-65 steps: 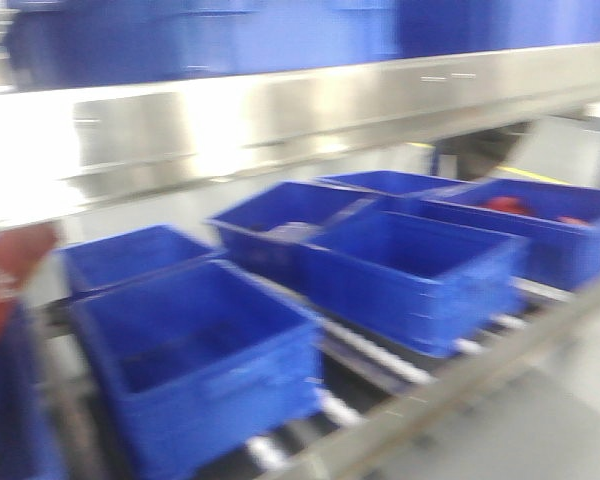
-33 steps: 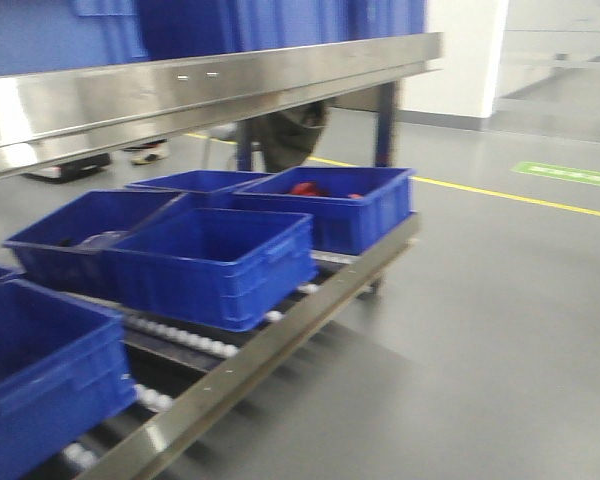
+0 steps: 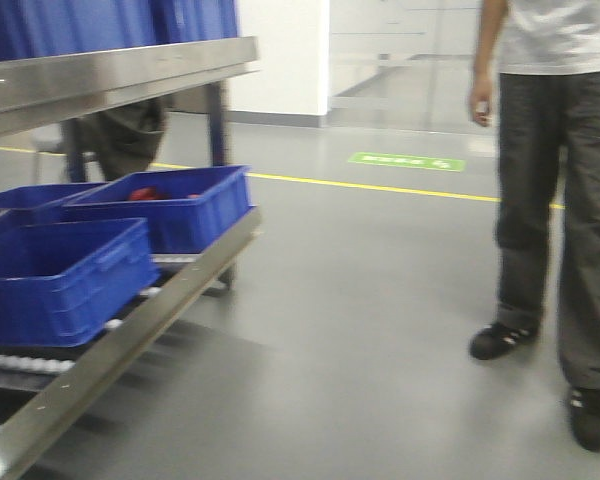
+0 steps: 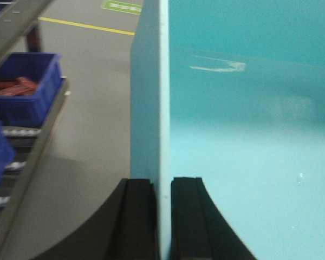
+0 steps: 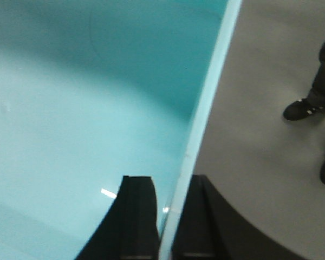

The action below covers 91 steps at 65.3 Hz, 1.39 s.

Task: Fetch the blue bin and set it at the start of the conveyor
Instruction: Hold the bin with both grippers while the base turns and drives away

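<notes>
On the left of the front view, a steel shelf rail [image 3: 110, 75] runs above a roller rack [image 3: 130, 335] carrying dark blue tubs. The nearest tub [image 3: 65, 275] sits at the rack's front, and the end tub [image 3: 170, 205] behind it holds red items. A grey floor [image 3: 360, 330] stretches to the right, crossed by a yellow line [image 3: 360, 185] and a green floor mark [image 3: 407, 161]. A person [image 3: 555, 200] in dark trousers and black shoes stands at the far right, visible only from the chest down.

In the left wrist view, the rack and a tub of red items lie at the left edge. The left gripper [image 4: 162, 187] is clamped on one side wall of the blue bin [image 4: 249, 135], with one black finger [image 4: 138, 216] outside the wall and the other inside. The pale turquoise interior fills the right of that picture.

In the right wrist view, the bin's interior fills the left. The right gripper [image 5: 170, 187] is closed over the opposite wall, its two dark fingers pressed against either face below the thin rim. Grey floor shows beyond that rim, and the person's black shoes [image 5: 302, 110] stand at the far right. The bin is held between the two arms.
</notes>
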Motion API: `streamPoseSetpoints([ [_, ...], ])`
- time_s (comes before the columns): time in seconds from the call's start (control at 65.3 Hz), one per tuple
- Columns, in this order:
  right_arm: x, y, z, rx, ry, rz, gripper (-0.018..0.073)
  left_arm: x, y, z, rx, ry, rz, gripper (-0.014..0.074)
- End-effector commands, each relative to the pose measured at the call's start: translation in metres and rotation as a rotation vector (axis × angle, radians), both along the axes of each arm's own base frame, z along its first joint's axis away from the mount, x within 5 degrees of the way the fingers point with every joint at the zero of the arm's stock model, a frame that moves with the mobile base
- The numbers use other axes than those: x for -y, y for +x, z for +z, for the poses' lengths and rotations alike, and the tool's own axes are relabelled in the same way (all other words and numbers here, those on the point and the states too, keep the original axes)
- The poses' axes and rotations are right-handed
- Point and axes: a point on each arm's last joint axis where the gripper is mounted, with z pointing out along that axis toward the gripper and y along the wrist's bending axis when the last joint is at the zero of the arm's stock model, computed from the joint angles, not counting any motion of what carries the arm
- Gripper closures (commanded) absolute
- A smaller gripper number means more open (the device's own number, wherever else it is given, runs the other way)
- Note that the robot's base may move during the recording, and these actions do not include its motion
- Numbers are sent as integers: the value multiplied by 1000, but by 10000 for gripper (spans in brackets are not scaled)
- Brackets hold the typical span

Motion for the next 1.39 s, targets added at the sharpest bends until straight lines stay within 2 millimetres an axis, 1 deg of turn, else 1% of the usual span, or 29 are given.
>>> streamPoseSetpoints([
  [0.0, 4, -4, 6, 41, -36, 2, 711, -1, -3, 13, 88, -28, 4, 708],
  [1.378, 4, -4, 6, 41, -36, 2, 711, -1, -3, 13, 88, -28, 4, 708],
])
